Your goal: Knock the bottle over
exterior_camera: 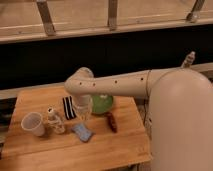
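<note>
The bottle (54,121) is small and clear with a white cap and a pale label. It stands upright on the left part of the wooden table (60,150), just right of the translucent cup (32,123). My arm reaches in from the right across the table, and my gripper (83,111) hangs down over the table's middle. It is a short way right of the bottle and apart from it, between the black object and the green bowl.
A black striped object (67,107) lies behind the bottle. A green bowl (103,104), a blue packet (82,132) and a brown object (111,121) lie around the gripper. Another clear bottle (188,59) stands on the ledge at far right.
</note>
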You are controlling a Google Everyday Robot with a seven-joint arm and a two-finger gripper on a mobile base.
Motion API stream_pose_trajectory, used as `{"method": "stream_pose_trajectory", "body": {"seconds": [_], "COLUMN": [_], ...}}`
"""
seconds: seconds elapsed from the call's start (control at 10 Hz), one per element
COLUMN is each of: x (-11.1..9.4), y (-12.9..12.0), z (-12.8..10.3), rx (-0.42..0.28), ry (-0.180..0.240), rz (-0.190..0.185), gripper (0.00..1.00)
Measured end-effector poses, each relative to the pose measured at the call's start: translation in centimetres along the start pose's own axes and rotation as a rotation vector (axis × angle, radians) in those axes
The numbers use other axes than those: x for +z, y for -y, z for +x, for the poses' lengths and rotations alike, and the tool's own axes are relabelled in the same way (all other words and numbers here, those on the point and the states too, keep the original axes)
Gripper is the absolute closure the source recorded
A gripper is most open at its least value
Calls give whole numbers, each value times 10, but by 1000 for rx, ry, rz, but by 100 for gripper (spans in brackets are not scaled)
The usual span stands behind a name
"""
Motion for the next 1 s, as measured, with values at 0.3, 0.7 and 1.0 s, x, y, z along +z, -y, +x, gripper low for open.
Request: {"method": "stream_pose_trajectory", "body": {"seconds": [0.3,0.7,1.0], "x": [20,33,38], "y": [-5,-55,-74], "z": [14,-4,-15], "rx": [-50,-167,-230], "ry": [-44,-88,-113], "rz": [-11,-13,-26], "gripper": [100,100,100]}}
